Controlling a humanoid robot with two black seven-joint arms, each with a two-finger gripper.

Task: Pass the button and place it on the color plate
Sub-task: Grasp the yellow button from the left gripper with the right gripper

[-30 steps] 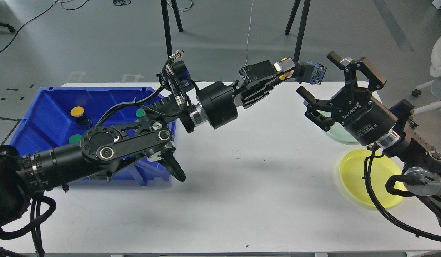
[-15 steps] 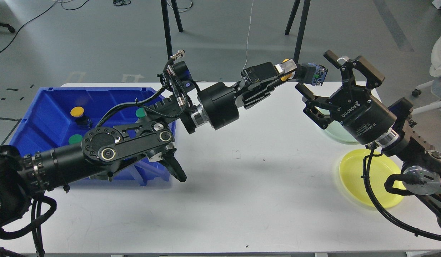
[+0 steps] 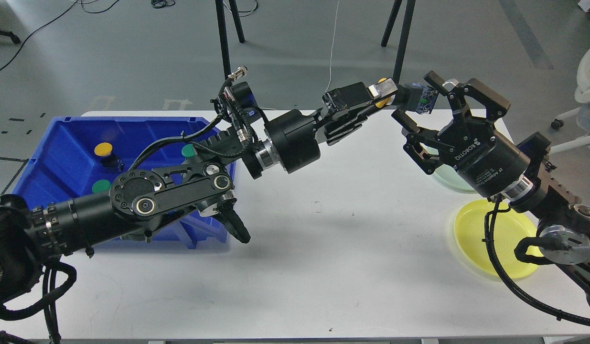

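Observation:
My left gripper (image 3: 384, 94) is shut on the yellow head of a button (image 3: 415, 99), held above the far middle of the white table (image 3: 295, 267); the button's black and blue body sticks out to the right. My right gripper (image 3: 416, 98) is open, one finger above and one below that body, and I cannot tell whether they touch it. The color plate (image 3: 507, 236), round and bright yellow, lies on the table at the right, partly behind my right arm.
A blue bin (image 3: 65, 157) at the left holds a yellow button (image 3: 102, 149) and green buttons (image 3: 100, 186). A pale green plate (image 3: 447, 179) lies behind my right gripper. Tripod legs stand beyond the table's far edge.
My right gripper has moved left toward the held button, so its open fingers now straddle the button's body. My left gripper has stayed still with the button.

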